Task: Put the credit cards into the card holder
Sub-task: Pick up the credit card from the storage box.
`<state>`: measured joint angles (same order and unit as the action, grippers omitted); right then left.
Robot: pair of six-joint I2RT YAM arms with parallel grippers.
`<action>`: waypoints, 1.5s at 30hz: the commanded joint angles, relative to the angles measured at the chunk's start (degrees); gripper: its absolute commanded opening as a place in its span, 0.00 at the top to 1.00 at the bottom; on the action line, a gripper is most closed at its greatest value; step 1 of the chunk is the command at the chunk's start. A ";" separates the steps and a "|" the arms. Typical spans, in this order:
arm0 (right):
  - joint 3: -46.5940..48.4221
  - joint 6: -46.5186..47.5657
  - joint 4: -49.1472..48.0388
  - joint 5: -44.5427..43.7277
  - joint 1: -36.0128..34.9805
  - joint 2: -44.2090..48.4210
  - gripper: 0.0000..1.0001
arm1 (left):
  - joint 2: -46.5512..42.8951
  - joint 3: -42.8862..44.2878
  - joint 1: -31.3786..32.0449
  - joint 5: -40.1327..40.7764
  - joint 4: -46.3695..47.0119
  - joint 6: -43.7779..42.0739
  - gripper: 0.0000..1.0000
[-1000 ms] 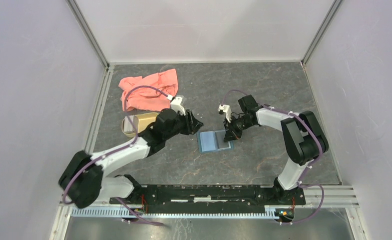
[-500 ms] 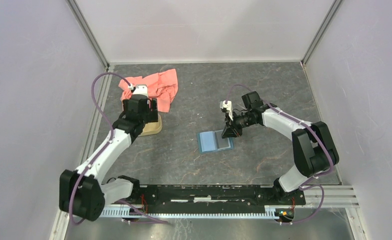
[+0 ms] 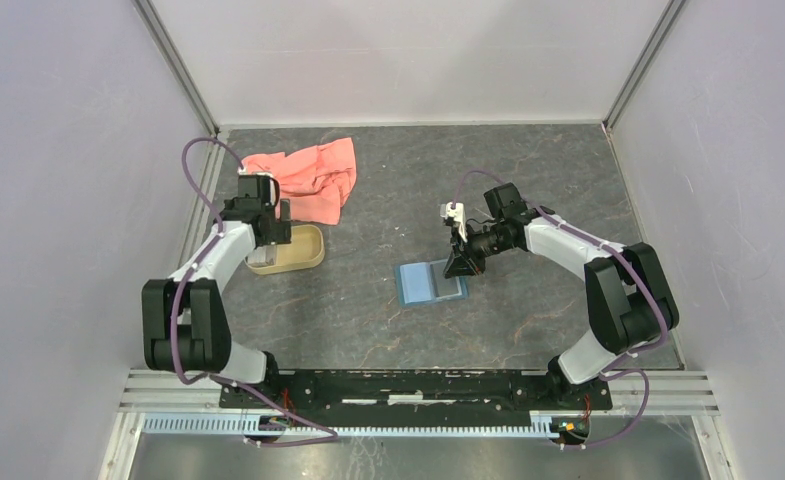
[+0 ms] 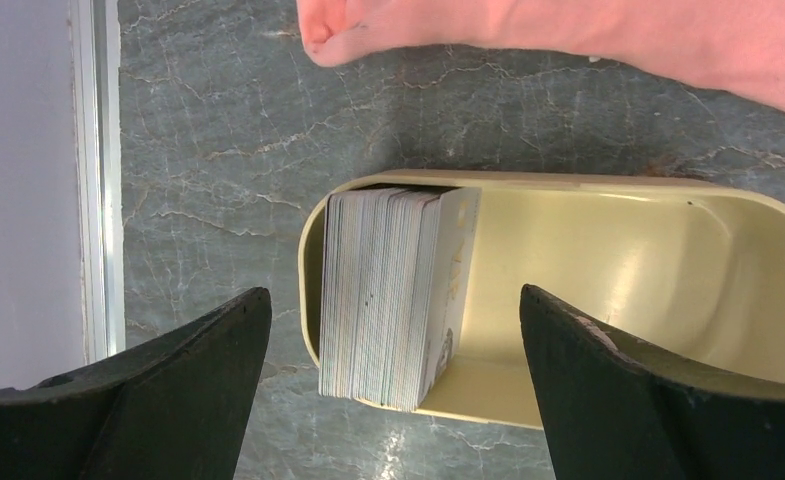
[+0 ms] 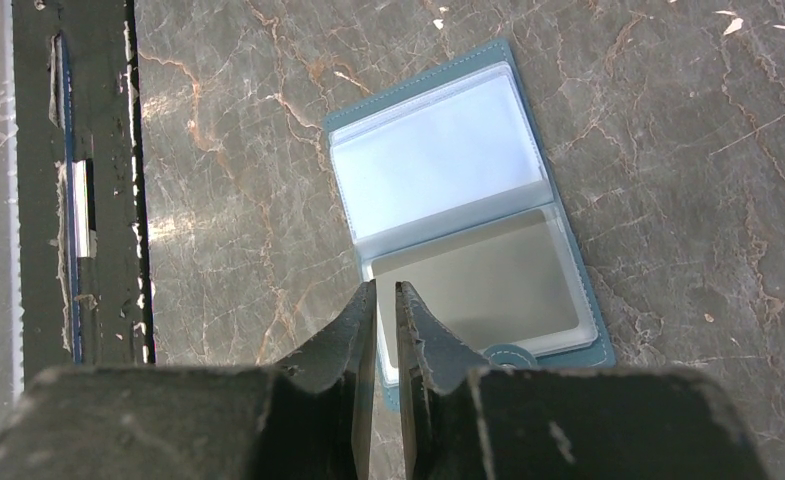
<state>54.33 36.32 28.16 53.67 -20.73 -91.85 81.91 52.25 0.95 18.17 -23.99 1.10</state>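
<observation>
The credit cards [image 4: 378, 290] stand on edge as a thick stack in the left end of a tan dish [image 4: 668, 185]. My left gripper [image 4: 393, 295] hangs above that stack, jaws wide open, one finger on each side and not touching it. From above, the left gripper [image 3: 271, 236] is over the dish [image 3: 306, 256]. The teal card holder [image 3: 426, 282] lies open and flat mid-table. Its upper clear pocket is pale blue and its lower one shows a grey face [image 5: 468, 280]. My right gripper [image 5: 388, 288] is over the holder's right half, with only a thin slit between its jaws and nothing seen in it.
A salmon-pink cloth [image 3: 308, 175] lies crumpled behind the dish, and its edge [image 4: 568, 35] shows at the top of the left wrist view. A metal rail [image 4: 93, 180] runs along the left wall. The black base bar [image 3: 418, 385] spans the near edge.
My left arm has swung from beside the card holder back to the left, over the dish, and its jaws have opened wide. The right gripper has risen a little.
</observation>
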 commanded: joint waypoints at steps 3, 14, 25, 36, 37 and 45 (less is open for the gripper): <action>1.18 1.64 0.82 1.61 0.12 -0.58 0.82 | 4.07 3.76 -2.32 -0.02 -0.30 -3.67 0.00; 1.55 2.35 1.54 2.14 0.09 -1.36 0.82 | 5.75 2.77 -3.06 2.08 0.29 -2.97 0.15; 1.55 2.49 1.73 2.45 0.16 -1.24 0.82 | 5.32 2.68 -3.15 2.48 0.04 -2.69 0.23; 1.57 2.53 1.72 2.54 0.09 -1.19 0.83 | 2.54 2.51 -3.10 2.31 0.36 -2.51 0.34; 1.53 2.53 1.68 2.49 0.15 -1.09 0.83 | 2.41 2.51 -3.14 2.18 0.41 -2.51 0.35; 1.66 2.86 1.98 2.58 0.07 -1.06 0.83 | 1.33 2.25 -3.07 0.99 0.51 -2.50 0.43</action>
<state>54.33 37.82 29.71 54.46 -20.73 -92.90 85.95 54.02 -1.80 19.05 -24.32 -0.32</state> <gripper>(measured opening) 0.178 0.601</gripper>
